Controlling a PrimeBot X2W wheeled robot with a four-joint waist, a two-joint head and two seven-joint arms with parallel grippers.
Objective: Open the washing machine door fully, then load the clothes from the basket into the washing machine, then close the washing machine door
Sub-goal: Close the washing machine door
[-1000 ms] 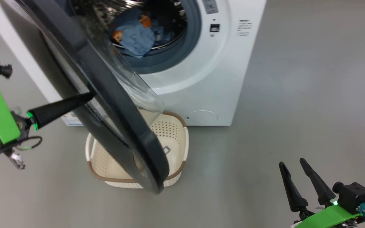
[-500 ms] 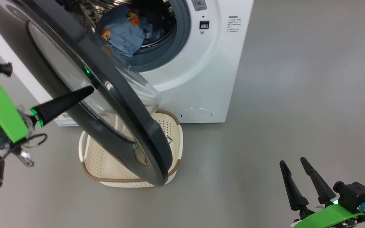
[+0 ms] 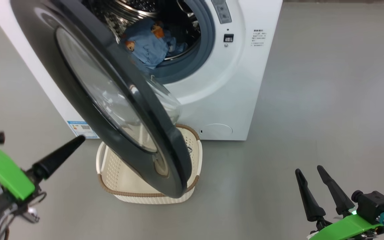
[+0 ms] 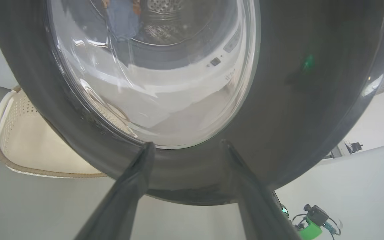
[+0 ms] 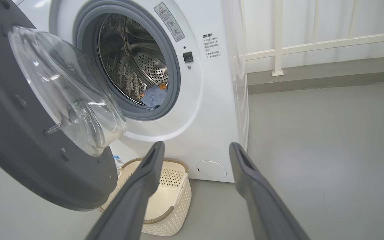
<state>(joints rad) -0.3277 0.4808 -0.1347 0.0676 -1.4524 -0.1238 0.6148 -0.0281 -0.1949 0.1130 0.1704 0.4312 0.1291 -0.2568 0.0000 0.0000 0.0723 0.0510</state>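
L pincer [image 4: 185, 145] is backing off the door [image 3: 112, 100], fingers now standing apart; 1 s ago it was pressing the door face. Door is hanging half-shut over the basket [image 3: 129, 196]. Clothes [image 3: 147, 46] are sitting in the drum. R pincer [image 3: 308, 170] is idling, apart. Prob. needing another push to latch.

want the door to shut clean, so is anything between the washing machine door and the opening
Possibly. The light blue garment lies just inside the opening. Its lower edge seems to droop onto the grey gasket, where the washing machine door would seal. Otherwise the gap looks clear.
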